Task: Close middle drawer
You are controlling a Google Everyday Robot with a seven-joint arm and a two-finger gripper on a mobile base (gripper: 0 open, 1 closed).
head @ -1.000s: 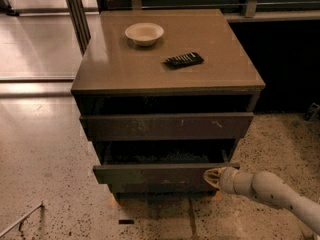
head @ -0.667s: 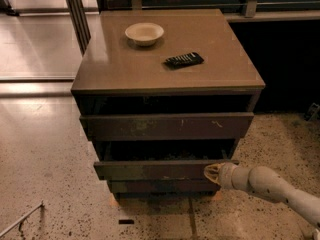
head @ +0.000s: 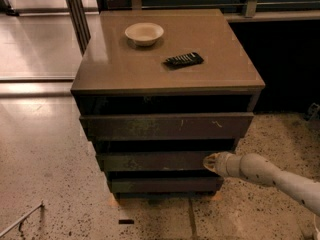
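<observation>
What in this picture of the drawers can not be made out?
All in the camera view:
Inside of the middle drawer: hidden under the upper drawer front.
The gripper at the middle drawer's right end: contact hidden by its own tip.
The arm: cut off by the right edge.

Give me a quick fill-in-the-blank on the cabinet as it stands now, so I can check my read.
1. In the picture, the gripper is at the ___ end of the middle drawer.
2. The bowl and the remote both lie on ___ of the cabinet.
3. The scratched front sits directly ___ the middle drawer.

Missing words: right; top; above.
</observation>
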